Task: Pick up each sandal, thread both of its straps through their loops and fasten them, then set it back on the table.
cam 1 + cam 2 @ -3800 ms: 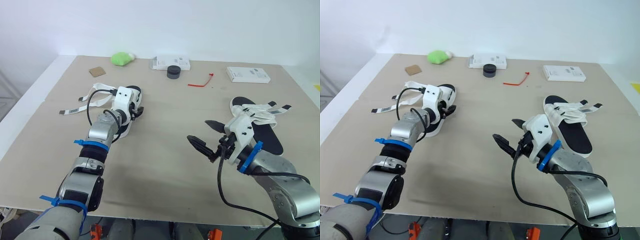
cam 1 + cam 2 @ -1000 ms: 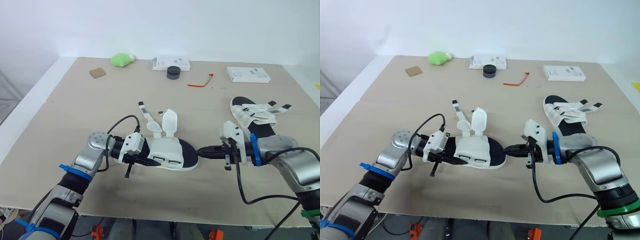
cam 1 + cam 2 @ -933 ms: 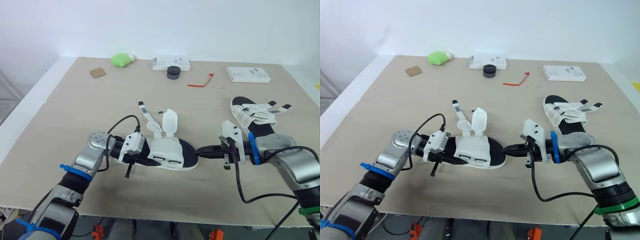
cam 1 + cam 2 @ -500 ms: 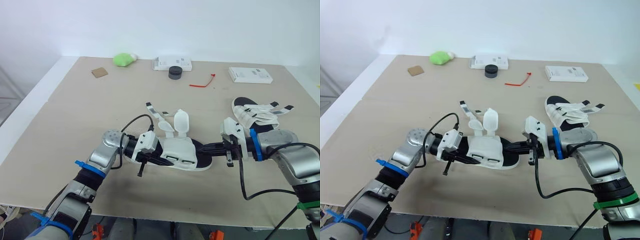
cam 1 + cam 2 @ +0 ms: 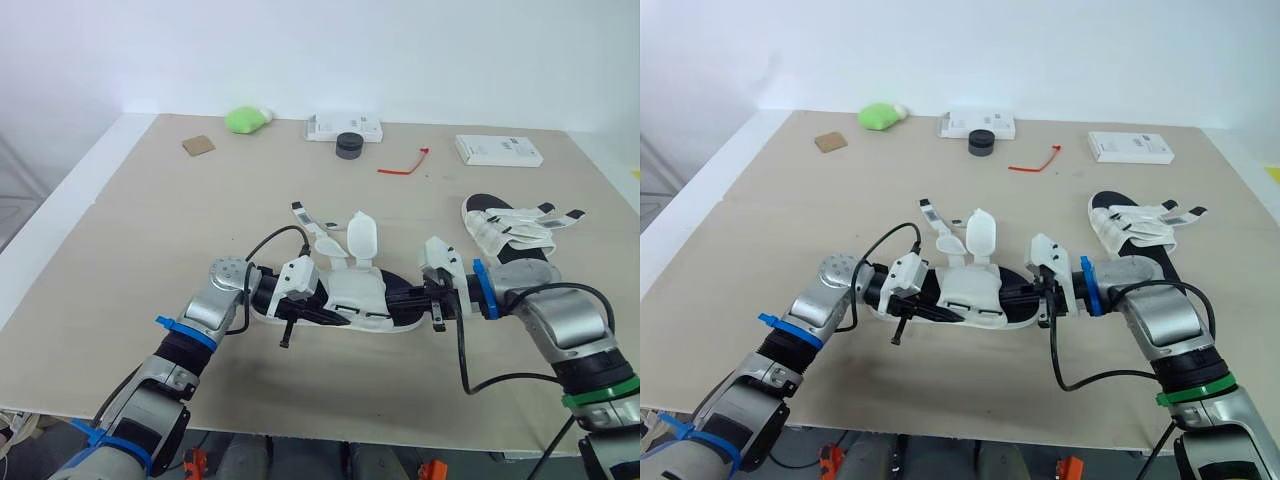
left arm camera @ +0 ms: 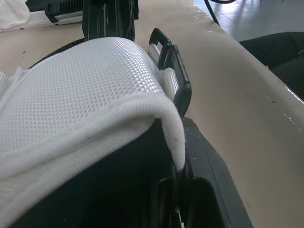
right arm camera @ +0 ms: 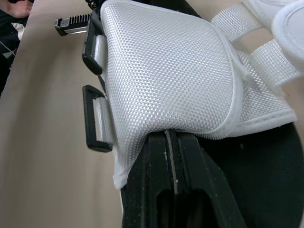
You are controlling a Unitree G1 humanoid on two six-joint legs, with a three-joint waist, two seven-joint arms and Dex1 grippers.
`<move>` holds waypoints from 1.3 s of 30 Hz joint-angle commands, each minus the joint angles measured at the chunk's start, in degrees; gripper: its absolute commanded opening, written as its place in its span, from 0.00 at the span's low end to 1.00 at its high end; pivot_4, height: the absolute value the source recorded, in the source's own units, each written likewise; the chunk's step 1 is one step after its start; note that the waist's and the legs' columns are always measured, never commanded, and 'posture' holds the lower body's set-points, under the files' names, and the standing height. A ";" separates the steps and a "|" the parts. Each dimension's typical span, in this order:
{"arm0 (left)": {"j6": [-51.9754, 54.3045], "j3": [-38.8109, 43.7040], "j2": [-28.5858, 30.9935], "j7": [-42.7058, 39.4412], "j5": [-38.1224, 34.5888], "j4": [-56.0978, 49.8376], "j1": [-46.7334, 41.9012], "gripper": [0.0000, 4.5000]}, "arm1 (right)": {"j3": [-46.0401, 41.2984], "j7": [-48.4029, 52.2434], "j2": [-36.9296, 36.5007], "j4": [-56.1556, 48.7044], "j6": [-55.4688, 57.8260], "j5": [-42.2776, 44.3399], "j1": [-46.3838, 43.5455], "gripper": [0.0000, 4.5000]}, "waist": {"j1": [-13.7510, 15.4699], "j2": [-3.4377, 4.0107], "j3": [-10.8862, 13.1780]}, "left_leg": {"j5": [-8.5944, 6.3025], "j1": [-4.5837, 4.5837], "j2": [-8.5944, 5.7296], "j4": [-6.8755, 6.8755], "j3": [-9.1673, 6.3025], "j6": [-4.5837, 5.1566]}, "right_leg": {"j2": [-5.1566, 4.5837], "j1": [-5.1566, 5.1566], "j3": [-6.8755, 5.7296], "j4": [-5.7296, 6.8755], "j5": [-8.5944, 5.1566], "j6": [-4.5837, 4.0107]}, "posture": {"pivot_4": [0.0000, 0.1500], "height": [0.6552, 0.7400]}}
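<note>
Head views. Grips one sandal (image 5: 352, 300) from both ends, low at the table (image 5: 140, 230); cannot tell whether resting on it or just clear. Clamps the left gripper (image 5: 318, 308) onto one end and the right gripper (image 5: 403, 297) onto the other, fingertips aimed at each other. Shows both straps (image 5: 361, 238) unfastened, standing up on the far side between the two sets of fingertips. Finds the second sandal (image 5: 512, 236) flat on the table behind the right gripper, away from its fingertips and well apart from the left ones. Finds also, well apart from all fingers along the far side, a green lump (image 5: 245, 120), a brown card (image 5: 198, 146), a white box (image 5: 345, 126) with a black puck (image 5: 348, 146) just beside it, a red tie (image 5: 403, 162) and another white box (image 5: 498, 150).

Left wrist view. Looks along the left fingers (image 6: 209, 190), clenched tight on the mesh upper's white rim. Shows the mesh upper (image 6: 85, 95) just ahead of the fingertips, arching to one side, with a black loop (image 6: 183, 85) at its rim straight ahead.

Right wrist view. Looks along the right fingers (image 7: 152, 190), pressed together to a thin seam and grasping the sandal under the rim of the mesh upper. Shows two empty black loops (image 7: 87, 118) beside that upper, off to one side of the fingertips.
</note>
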 commanded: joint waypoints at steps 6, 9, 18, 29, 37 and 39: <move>0.50 -0.85 0.00 -2.24 -0.53 -0.13 0.37 0.00 | 1.94 3.46 3.26 0.00 0.46 0.59 -1.44 0.01 | -0.66 0.00 0.00 | 0.00 0.02 0.03 -0.01 0.00 0.00 | 0.04 0.00 0.00 0.00 0.01 -0.02 | 1.00 1.00; 0.48 -0.82 -0.06 -2.72 -0.60 -0.13 0.34 0.00 | 4.94 3.00 4.57 3.90 -1.82 -3.37 -0.91 0.01 | -0.79 0.01 -0.01 | 0.00 0.04 0.04 -0.02 0.00 0.00 | 0.04 0.00 0.00 0.00 0.01 -0.02 | 1.00 1.00; 1.39 -0.42 -0.42 -2.18 -0.33 -1.11 0.79 0.00 | 7.05 2.73 7.00 11.97 -6.54 -8.96 0.75 0.01 | -0.88 -0.20 -0.91 | 0.00 0.23 0.27 -0.03 0.03 0.00 | 0.21 0.11 0.00 0.01 0.07 -0.14 | 1.00 1.00; 4.71 1.88 1.02 -2.22 -3.05 -4.05 0.99 0.00 | 6.53 3.26 7.66 14.16 -7.35 -8.72 2.53 0.01 | -0.87 -0.27 -1.29 | -0.02 0.41 0.34 -0.09 0.08 -0.03 | 0.24 0.20 0.00 0.01 0.04 -0.25 | 1.00 1.00; 8.66 4.50 3.18 -1.53 -5.64 -7.86 1.42 0.00 | 5.61 3.13 9.67 16.88 -7.66 -8.60 3.54 0.01 | -1.05 -0.27 -1.28 | -0.06 0.40 0.86 -0.13 0.06 -0.06 | 0.78 0.11 0.00 0.01 0.04 -0.54 | 1.00 1.00; 9.94 5.14 3.91 -1.13 -6.15 -9.09 1.67 0.00 | 5.43 3.16 9.84 17.08 -7.98 -8.82 3.49 0.01 | -1.05 -0.27 -1.28 | -0.08 0.50 1.09 -0.23 0.03 -0.05 | 1.06 0.10 0.00 0.01 0.05 -0.77 | 1.00 1.00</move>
